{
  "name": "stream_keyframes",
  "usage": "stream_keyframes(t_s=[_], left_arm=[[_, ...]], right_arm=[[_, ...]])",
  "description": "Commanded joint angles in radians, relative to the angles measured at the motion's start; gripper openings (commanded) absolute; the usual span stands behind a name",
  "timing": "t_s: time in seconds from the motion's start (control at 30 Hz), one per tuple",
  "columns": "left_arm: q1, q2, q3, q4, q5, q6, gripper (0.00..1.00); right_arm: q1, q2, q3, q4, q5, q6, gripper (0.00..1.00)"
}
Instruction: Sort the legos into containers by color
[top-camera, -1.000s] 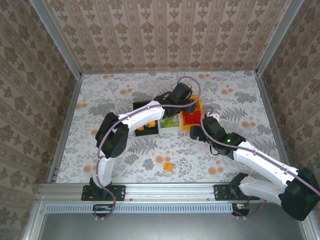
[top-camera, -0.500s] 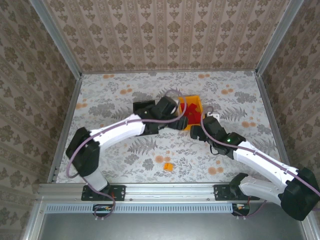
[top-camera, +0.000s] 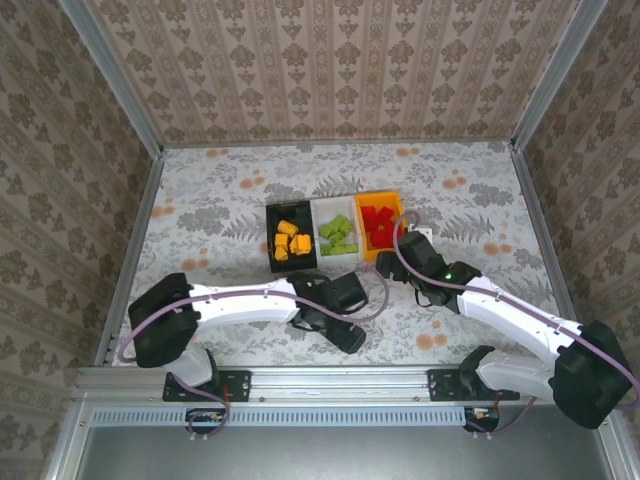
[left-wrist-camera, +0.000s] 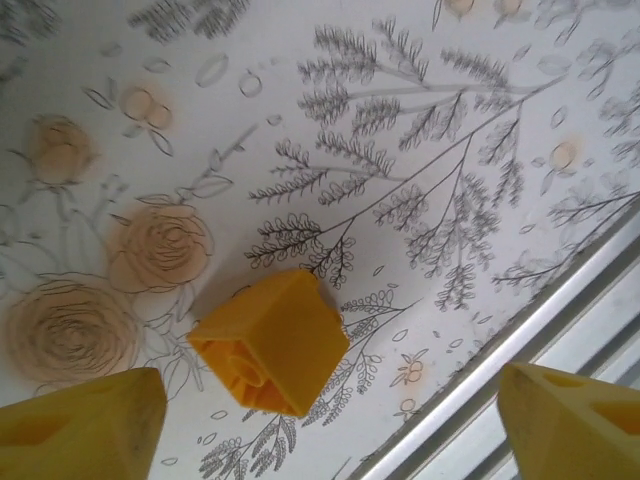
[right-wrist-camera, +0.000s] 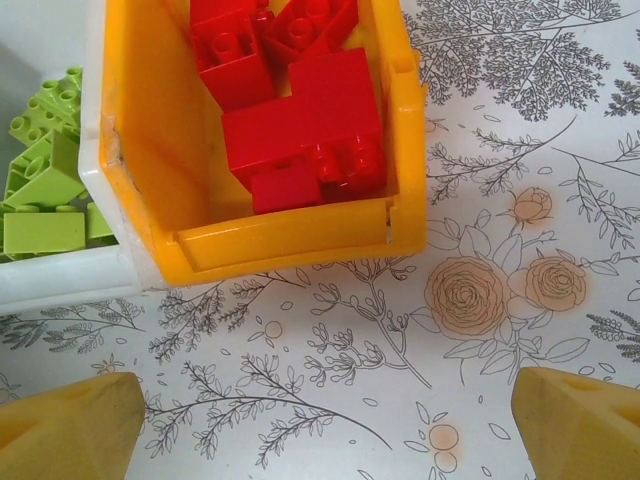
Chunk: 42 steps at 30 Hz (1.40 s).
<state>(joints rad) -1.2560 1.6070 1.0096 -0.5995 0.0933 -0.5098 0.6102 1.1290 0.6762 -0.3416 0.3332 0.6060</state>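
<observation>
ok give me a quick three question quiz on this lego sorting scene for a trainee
1. Which bin holds the red bricks? A black, B white, C orange.
2. True or false: the left gripper is open over a yellow brick lying on the table.
3. What colour are the bricks in the white bin?

Key: 1 C, the orange bin. 2 true. 3 green, the green bricks.
</observation>
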Motion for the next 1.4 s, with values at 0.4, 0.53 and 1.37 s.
stream_keyframes(t_s=[0.4,0.53,1.37], left_arm=[[-0.005,0.124,0.055,-0.039,-0.078,0.024,0.66],[-0.003,0.145,0.069,-0.061,-0.075,0.034,0.64],[0.126,-0.211,-0.035,-0.034,-0.346,-0.023,0.38]], right_arm=[[-0.021,-0.048,-0.027,0.007,0.002,-0.019,0.96],[-0.028,-0.054,-0.033,0.010,-0.002,-0.022,0.96],[-0.051,-0.061,-0.040,0.024,-0.020,-0.012,0.96]])
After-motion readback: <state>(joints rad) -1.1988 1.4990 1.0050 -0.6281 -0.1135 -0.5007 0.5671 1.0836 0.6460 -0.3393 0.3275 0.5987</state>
